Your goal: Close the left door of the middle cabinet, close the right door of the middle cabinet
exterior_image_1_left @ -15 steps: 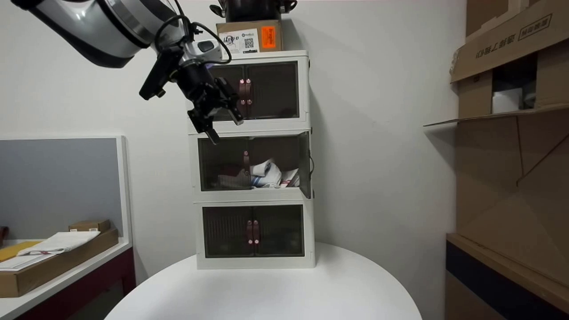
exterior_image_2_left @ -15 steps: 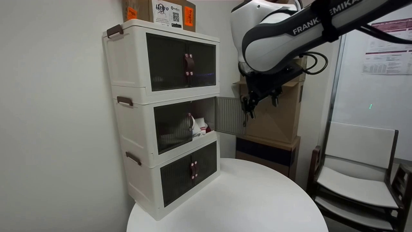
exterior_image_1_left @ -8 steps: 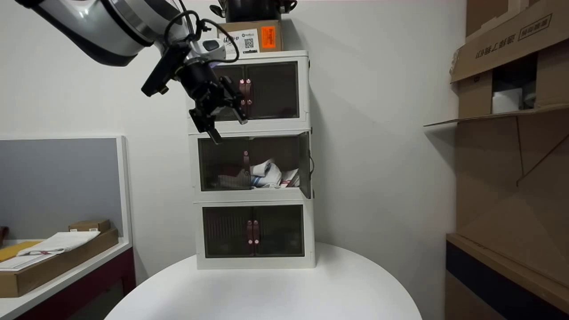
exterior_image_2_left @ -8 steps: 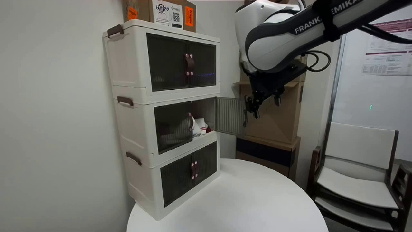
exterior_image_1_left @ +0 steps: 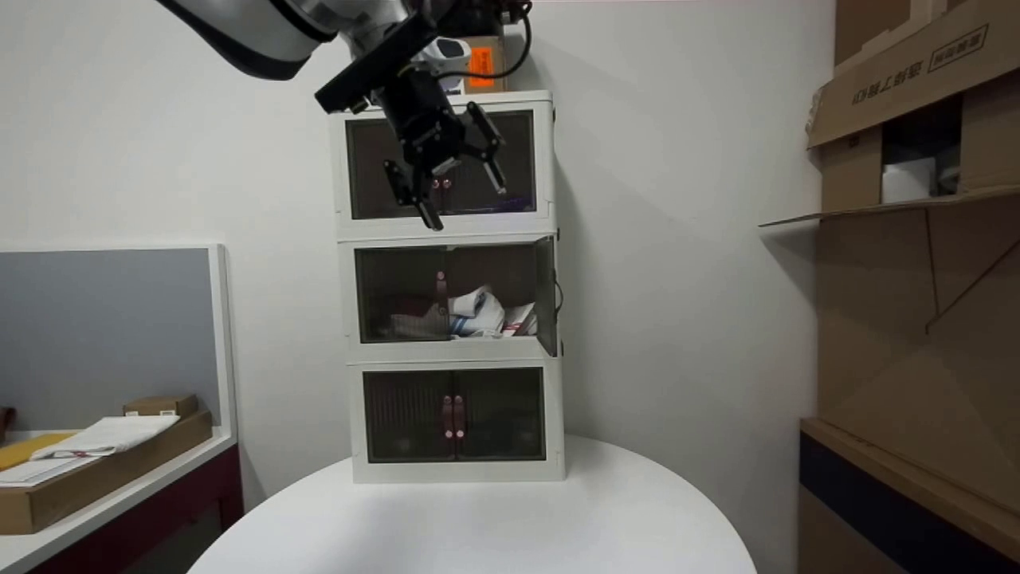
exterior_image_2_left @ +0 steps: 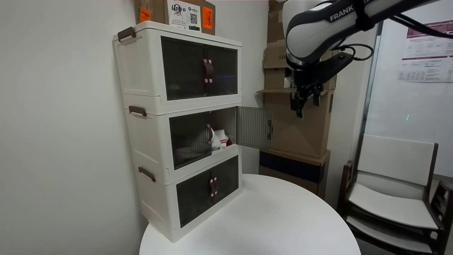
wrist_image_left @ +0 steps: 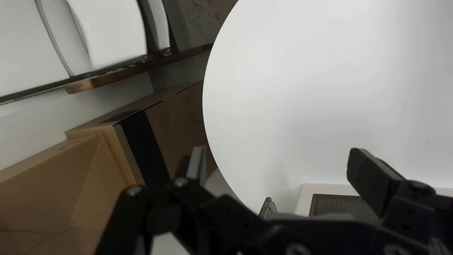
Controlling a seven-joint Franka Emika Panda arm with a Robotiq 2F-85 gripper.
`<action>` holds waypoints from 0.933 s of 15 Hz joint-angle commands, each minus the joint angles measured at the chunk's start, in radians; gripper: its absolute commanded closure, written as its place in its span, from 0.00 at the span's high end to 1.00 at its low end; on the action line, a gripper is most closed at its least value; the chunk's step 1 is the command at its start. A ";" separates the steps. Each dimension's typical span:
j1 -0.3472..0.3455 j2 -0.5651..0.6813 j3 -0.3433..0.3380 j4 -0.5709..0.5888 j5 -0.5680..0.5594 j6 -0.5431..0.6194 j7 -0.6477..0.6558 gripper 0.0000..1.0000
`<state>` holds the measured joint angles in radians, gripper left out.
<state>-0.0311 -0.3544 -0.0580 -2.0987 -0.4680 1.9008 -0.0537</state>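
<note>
The middle cabinet is the centre tier of a white tower. Its left door, a dark-tinted panel, lies flat across the left half of the front. The right door is swung wide, its dark handle at the free edge. White and red cloth-like items show through the gap. In both exterior views my gripper hangs above the middle tier, apart from both doors. Its fingers are spread with nothing between them. In the wrist view, a slim edge, seemingly the right door, shows below the gripper.
Dark doors of the top tier and bottom tier lie flat. The tower stands on a round white table. Cardboard boxes are stacked behind the open door, and a chair stands at the far right.
My gripper has risen and moved to the right in both exterior views, away from the open door's handle. Its fingers are still wide apart. Neither door has moved.
</note>
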 commanded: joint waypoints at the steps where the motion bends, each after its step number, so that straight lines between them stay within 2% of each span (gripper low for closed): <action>1: -0.006 0.124 -0.058 0.152 0.100 -0.014 -0.202 1.00; 5: -0.023 0.293 -0.080 0.323 0.148 -0.053 -0.308 1.00; 14: -0.031 0.630 -0.025 0.751 0.226 -0.138 -0.299 1.00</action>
<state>-0.0503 0.1577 -0.1062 -1.5347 -0.2902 1.8371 -0.3270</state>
